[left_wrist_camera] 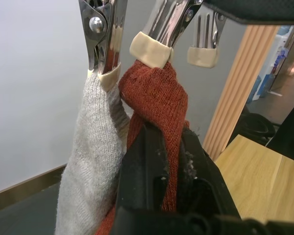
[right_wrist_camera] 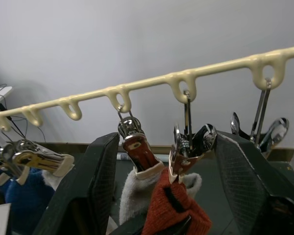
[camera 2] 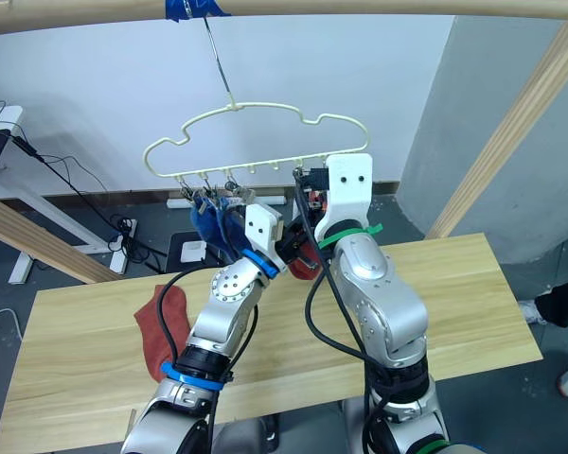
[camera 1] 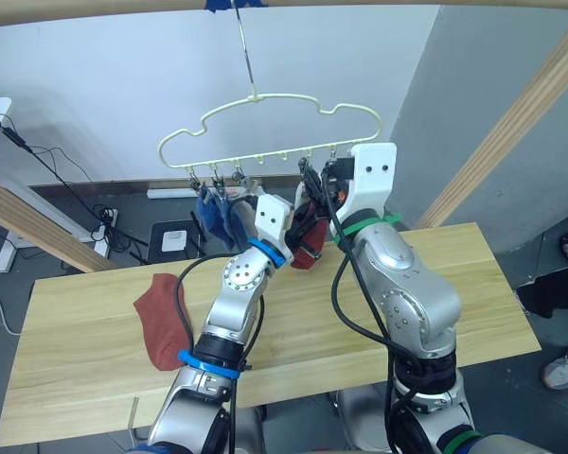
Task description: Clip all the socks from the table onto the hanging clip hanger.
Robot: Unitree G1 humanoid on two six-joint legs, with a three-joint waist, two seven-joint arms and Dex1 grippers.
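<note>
The left gripper [left_wrist_camera: 169, 147] was up at the clip hanger [camera 1: 265, 99], its two black fingers pinched on the rust-red sock [left_wrist_camera: 159, 98] and pushing the cuff up into a metal clip [left_wrist_camera: 159, 29]. That grip looked deliberate: holding the knit just under its top edge kept the cuff stiff enough to feed between the clip's pale-tipped jaws. In the left wrist view the cuff sat right at those tips, so I judged the clipping as under way, not yet surely finished.

The right gripper [right_wrist_camera: 186, 161] stood wide, one broad dark finger [right_wrist_camera: 88, 191] on each side of the same clip, and from the right wrist view it seemed placed to squeeze the clip's handles open while the other arm fed the sock; whether it actually pressed them, I could not tell.

Just beside the red sock, a light grey sock [left_wrist_camera: 90, 161] hung from the neighbouring clip, the two touching. Farther along the row, towards the robot's left, blue socks [camera 1: 216, 216] hung from the end clips. The hanger itself hung by its long hook from the wooden rail [camera 1: 360, 4] marked with blue tape.

Down on the table [camera 1: 454, 284], a second rust-red sock [camera 1: 161, 320] lay flat near the left edge, right beside the left arm; it remained to be hung.
</note>
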